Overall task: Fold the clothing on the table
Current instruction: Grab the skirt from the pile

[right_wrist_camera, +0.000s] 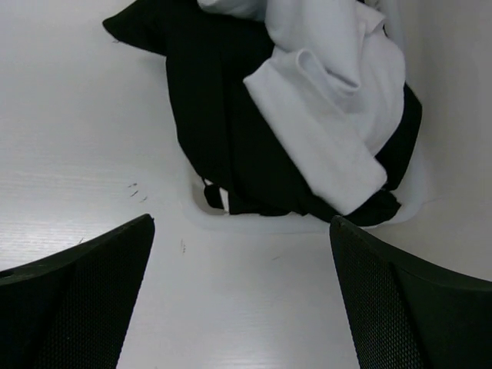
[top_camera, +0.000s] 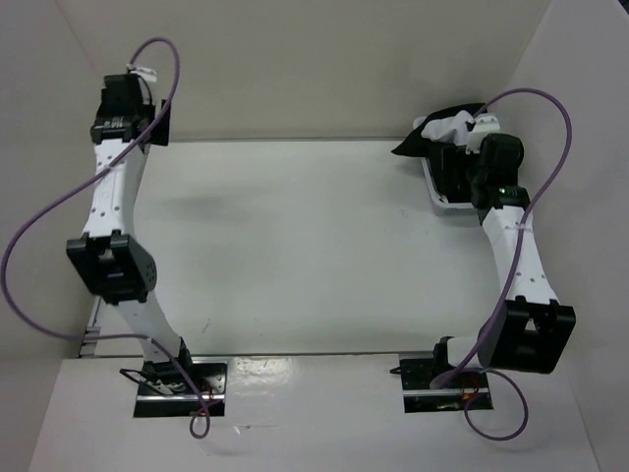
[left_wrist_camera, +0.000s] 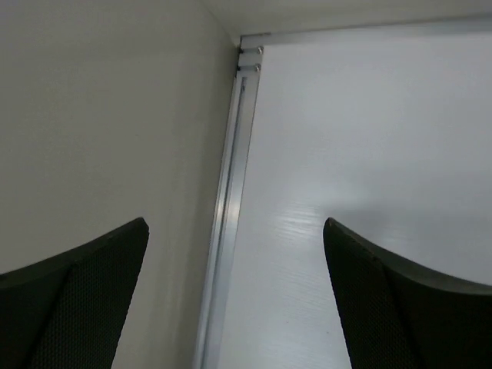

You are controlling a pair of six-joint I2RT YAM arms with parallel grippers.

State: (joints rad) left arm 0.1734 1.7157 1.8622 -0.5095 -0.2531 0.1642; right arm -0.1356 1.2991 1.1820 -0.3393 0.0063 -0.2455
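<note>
White table (top_camera: pixel 295 246) lies between pale walls. My right pincer (right_wrist_camera: pixel 242 221) gapes wide, gripping nothing, near the basket (top_camera: pixel 447 206) in the far right corner. There the white clothing (right_wrist_camera: pixel 323 100) lies crumpled on a black garment (right_wrist_camera: pixel 207 115). My left pincer (left_wrist_camera: pixel 234 223) gapes wide above the metal rail (left_wrist_camera: pixel 231 192).

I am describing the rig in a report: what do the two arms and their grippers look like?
The left arm and right arm have white links with small dark dots and blocky black joints. A purple cable loops along each. The fingers are black, curved, mesh-textured.
</note>
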